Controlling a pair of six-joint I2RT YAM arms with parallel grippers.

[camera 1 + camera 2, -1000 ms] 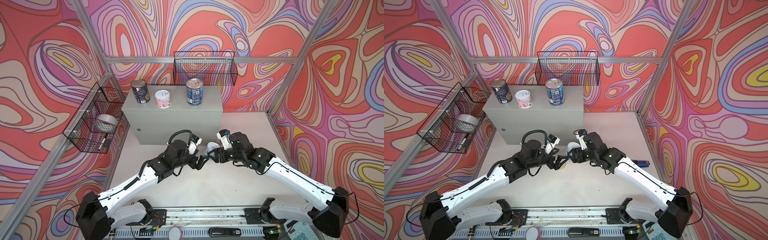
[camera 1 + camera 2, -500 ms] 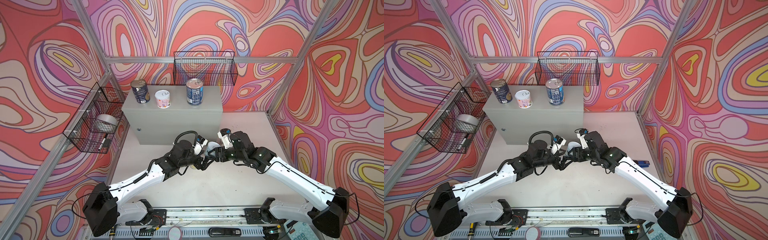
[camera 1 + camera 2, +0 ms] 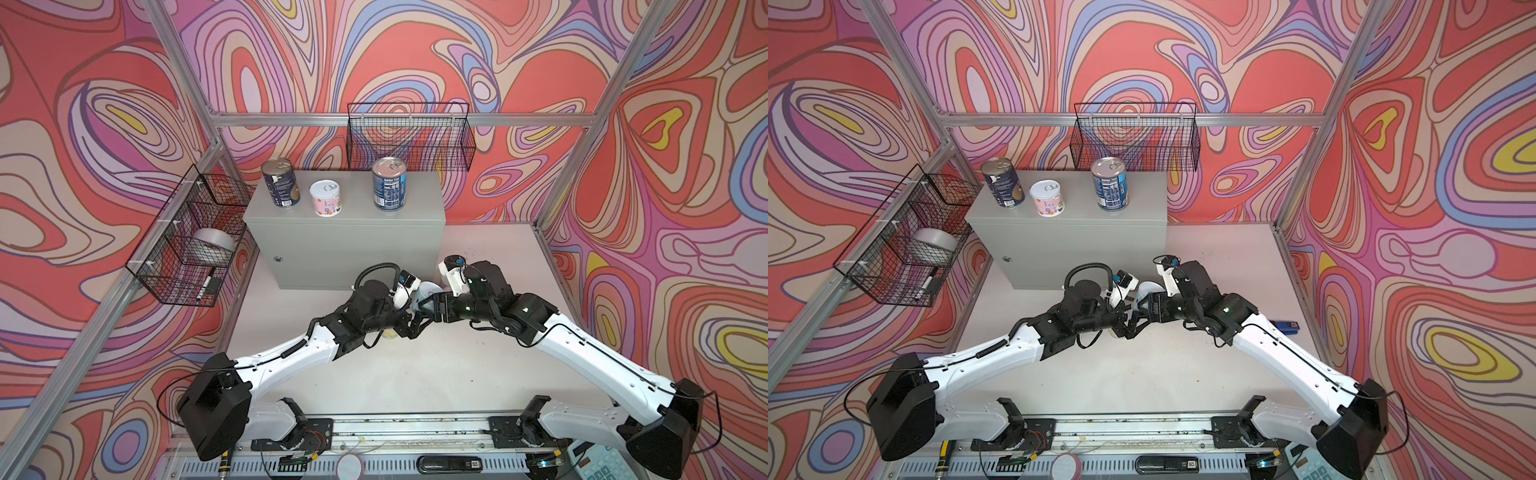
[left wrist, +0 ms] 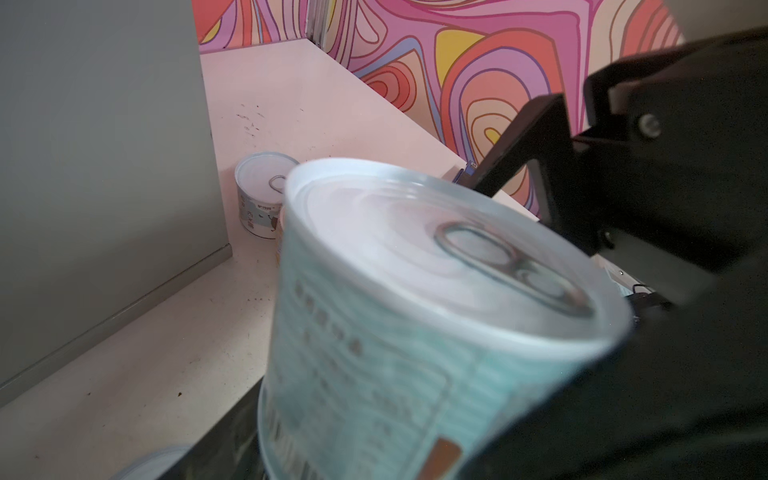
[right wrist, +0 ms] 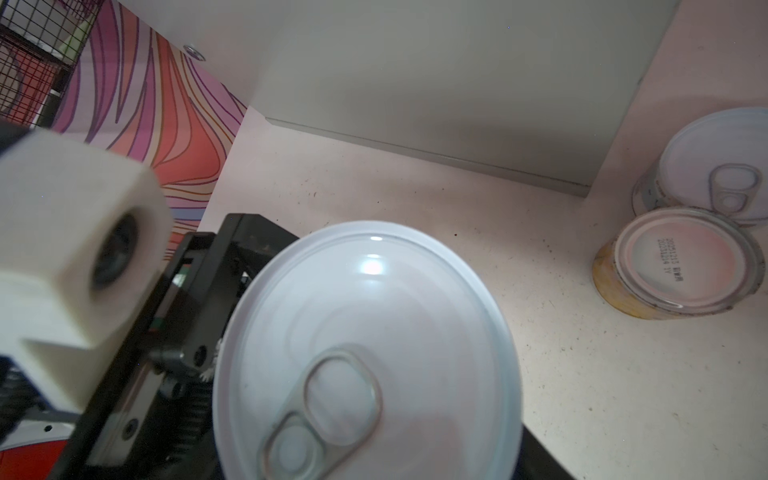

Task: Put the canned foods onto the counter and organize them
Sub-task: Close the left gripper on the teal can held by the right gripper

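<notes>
With 3 cans — 2 tall dark-blue cans [image 3: 281, 182] and a pink can [image 3: 325, 198] — already on the counter [image 3: 345, 245], the right gripper [image 3: 428, 305] grips a pale-blue can [image 4: 415, 316] meeting the left gripper [image 3: 409, 326], whose hold is unclear — others remain on the tabletop [image 3: 415, 374].

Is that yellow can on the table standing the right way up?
No, the yellow can stands upside down: its flat stamped bottom faces up, no pull tab.

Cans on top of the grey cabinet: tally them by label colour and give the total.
Dark blue cans: 2
Pink can: 1
Total on the cabinet: 3
</notes>
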